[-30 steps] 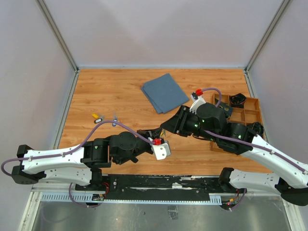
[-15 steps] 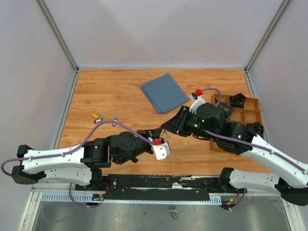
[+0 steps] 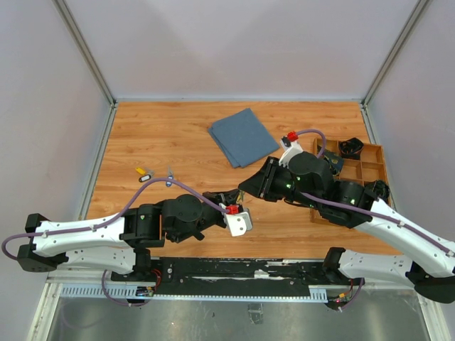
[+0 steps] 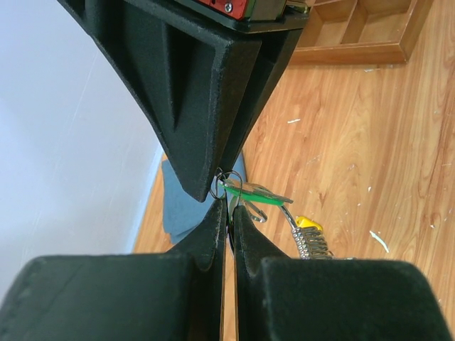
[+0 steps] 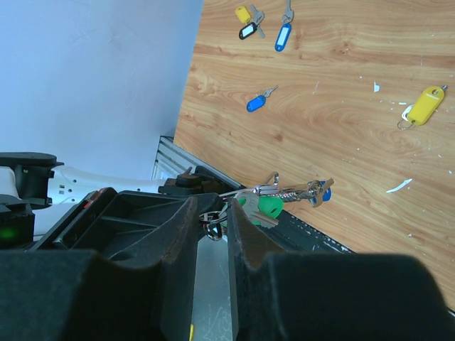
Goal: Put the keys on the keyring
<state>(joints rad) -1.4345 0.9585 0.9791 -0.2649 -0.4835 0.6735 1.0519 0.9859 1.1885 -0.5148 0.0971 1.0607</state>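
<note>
Left wrist cam: my left gripper [image 4: 227, 209] is pinched shut on the keyring [image 4: 222, 183], green key [image 4: 257, 194] already on, right gripper [image 5: 212, 213] nearly closed, grip unclear, several keys [image 5: 256, 102] left on the table [image 5: 341, 85]

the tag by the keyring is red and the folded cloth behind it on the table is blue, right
No: the tag by the keyring is green, not red, as the left wrist view shows. The folded cloth is blue.
</note>
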